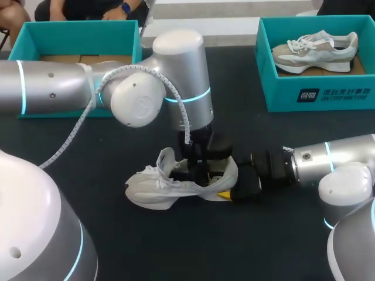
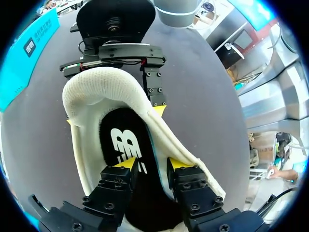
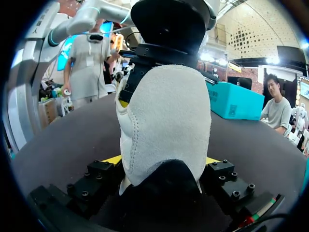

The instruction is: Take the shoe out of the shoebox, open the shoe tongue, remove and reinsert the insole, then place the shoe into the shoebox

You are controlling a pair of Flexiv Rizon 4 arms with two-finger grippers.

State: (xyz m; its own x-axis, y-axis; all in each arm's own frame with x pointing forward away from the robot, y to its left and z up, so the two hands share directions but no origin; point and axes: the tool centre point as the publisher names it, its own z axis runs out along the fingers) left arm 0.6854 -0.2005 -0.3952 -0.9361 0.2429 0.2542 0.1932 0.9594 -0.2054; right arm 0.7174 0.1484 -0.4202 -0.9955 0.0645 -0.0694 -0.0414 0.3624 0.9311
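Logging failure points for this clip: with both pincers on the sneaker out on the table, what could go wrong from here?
1. The left pincer has its tips deep inside the white sneaker, over the black insole. When it closes, it may catch the lining as well as the insole.
2. The right pincer clamps only the heel. An upward pull on the insole could tip the sneaker or slide it out of that grip.
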